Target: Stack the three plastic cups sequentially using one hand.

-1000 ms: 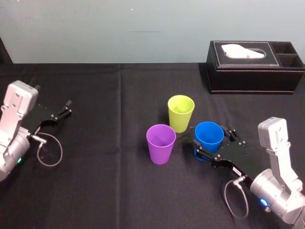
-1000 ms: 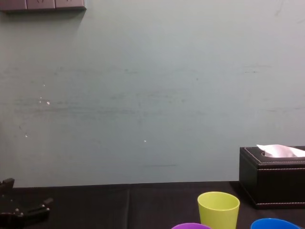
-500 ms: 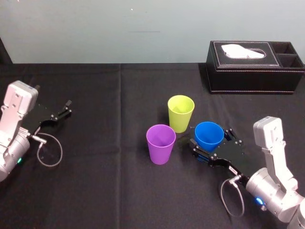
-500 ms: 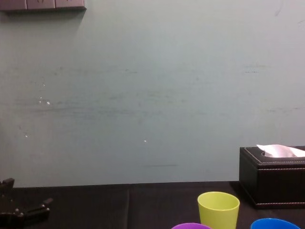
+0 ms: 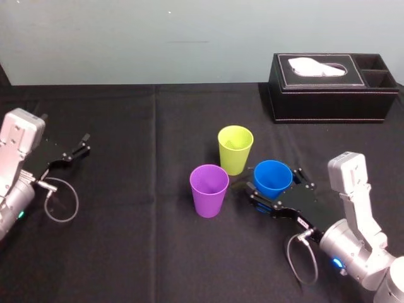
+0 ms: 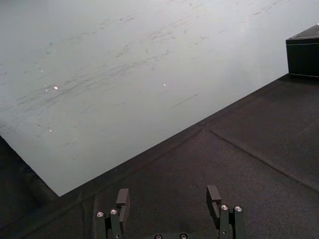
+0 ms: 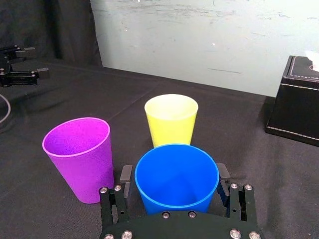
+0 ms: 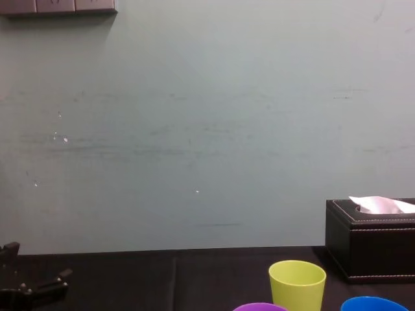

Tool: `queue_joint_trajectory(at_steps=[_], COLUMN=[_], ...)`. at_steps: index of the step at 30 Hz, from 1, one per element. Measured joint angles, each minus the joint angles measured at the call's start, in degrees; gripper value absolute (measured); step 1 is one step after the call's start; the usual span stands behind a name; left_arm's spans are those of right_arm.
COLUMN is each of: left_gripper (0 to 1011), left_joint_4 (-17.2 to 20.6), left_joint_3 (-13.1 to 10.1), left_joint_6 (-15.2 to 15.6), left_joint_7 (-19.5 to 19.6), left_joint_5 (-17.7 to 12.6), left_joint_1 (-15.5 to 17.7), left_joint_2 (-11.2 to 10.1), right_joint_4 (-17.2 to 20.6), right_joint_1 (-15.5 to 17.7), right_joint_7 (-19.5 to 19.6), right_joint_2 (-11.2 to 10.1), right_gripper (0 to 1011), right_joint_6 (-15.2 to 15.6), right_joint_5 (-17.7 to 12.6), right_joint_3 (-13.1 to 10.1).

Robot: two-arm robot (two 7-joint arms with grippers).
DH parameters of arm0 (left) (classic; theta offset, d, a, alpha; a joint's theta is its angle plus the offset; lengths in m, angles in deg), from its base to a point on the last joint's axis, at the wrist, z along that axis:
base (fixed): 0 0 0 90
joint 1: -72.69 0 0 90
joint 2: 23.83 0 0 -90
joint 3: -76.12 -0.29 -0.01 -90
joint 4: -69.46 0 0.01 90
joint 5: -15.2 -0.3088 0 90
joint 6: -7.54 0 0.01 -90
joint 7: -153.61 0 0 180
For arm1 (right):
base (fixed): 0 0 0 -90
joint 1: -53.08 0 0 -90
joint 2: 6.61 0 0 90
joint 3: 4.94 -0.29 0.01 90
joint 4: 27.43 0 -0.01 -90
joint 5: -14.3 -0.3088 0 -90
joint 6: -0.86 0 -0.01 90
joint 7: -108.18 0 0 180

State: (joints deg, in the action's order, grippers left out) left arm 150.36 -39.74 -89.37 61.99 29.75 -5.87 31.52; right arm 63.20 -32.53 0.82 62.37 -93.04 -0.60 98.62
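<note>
Head view, cups: three small tapered plastic tumblers, all upright and open side up, close together on the black cloth table (image 5: 139, 240).
Head view, places: lime yellow-green cup (image 5: 235, 149) farthest back, purple cup (image 5: 209, 190) in front to its left, bright blue cup (image 5: 273, 178) in front to its right.
Head view, right gripper (image 5: 273, 183): black, slim fingers, low at the blue cup, one finger on each side of the cup.
Head view, left gripper (image 5: 84, 144): parked at the far left of the table, well apart from the cups.
Head view, black tissue box (image 5: 328, 95): at the back right, white tissue on top.
Right wrist view, fingers (image 7: 125, 175): spread, flanking the blue cup (image 7: 177, 179) just beside its wall; touching or not, cannot tell.
Right wrist view, neighbours: purple cup (image 7: 79, 157) and lime cup (image 7: 171, 119) beyond the blue one, near it but apart.
Left wrist view, fingers (image 6: 122, 197): spread apart, nothing between them, above bare black cloth.
Chest view, cups: lime cup (image 8: 297, 284) seen from the side; rims of the purple cup (image 8: 258, 307) and the blue cup (image 8: 373, 303) at the lower edge.
Chest view, tissue box (image 8: 369, 243): on the right, behind the cups.
</note>
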Motion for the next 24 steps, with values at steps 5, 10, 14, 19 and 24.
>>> queue_joint_trajectory(at_steps=[5,10,14,19,24], left_gripper=[1012,1011,1011,1011,1011], left_joint_4=[0.0,0.0,0.0,0.0,0.0], left_joint_3=[0.0,0.0,0.0,0.0,0.0], left_joint_6=[0.0,0.0,0.0,0.0,0.0], left_joint_7=[0.0,0.0,0.0,0.0,0.0], left_joint_5=[0.0,0.0,0.0,0.0,0.0], left_joint_1=[0.0,0.0,0.0,0.0,0.0], left_joint_2=[0.0,0.0,0.0,0.0,0.0], right_joint_4=[0.0,0.0,0.0,0.0,0.3], right_joint_1=[0.0,0.0,0.0,0.0,0.1], right_joint_7=[0.0,0.0,0.0,0.0,0.0], right_joint_2=[0.0,-0.1,-0.1,-0.1,-0.1], right_gripper=[989,885,781,749,732], right_joint_6=[0.0,0.0,0.0,0.0,0.0], right_joint_5=[-0.1,-0.1,-0.2,-0.3,-0.2], right_joint_3=[0.0,0.1,0.1,0.1,0.1])
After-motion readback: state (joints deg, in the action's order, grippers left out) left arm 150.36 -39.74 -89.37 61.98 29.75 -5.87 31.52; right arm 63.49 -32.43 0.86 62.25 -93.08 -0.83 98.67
